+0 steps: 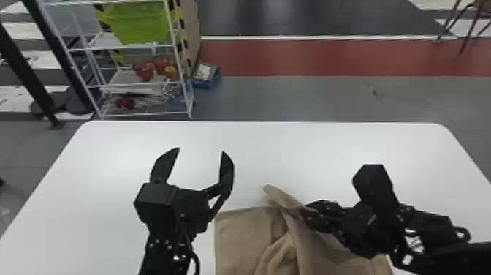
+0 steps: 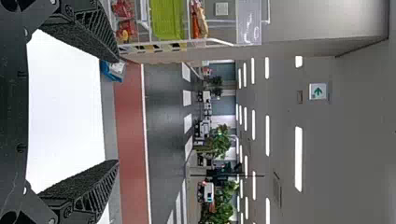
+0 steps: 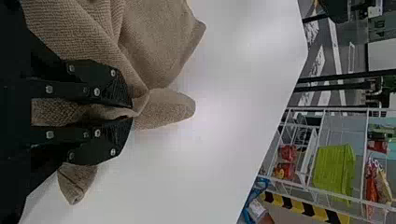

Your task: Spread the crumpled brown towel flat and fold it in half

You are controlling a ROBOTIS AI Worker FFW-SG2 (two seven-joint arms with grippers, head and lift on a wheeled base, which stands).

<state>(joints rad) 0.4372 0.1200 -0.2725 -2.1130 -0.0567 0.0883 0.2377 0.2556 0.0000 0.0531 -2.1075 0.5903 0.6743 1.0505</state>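
The right gripper (image 1: 306,215) pinches a gathered fold of the brown towel (image 1: 241,228) at a white tabletop (image 1: 109,164), its two black fingers closed on the cloth. The right wrist view shows the bunched fabric running between the fingers of the right gripper (image 3: 130,111), with a rounded end of cloth poking out past the tips and a small flap showing on the outer side of one finger. To its left, the left gripper (image 1: 201,150) holds nothing, its fingers spread wide over the bare white surface, well apart from each other and pointing toward the table's far edge.

The towel lies on the robot's side of the table, right of the left gripper and reaching beneath the right arm. Its left part rests fairly flat, with a straight side edge, while creases and overlapping folds rumple the middle and right. A narrow tip of cloth juts toward the far side, just beside the right gripper's fingers.

Beyond the table, to the left, stands a white wire shelving rack (image 1: 84,48) bearing a lime-green bin (image 1: 140,22), with red items (image 1: 144,69) on a shelf below. A blue crate (image 1: 202,84) sits on the floor beside the rack. A red strip (image 1: 328,58) crosses the gray floor behind, and a chair (image 1: 481,4) stands at far right.
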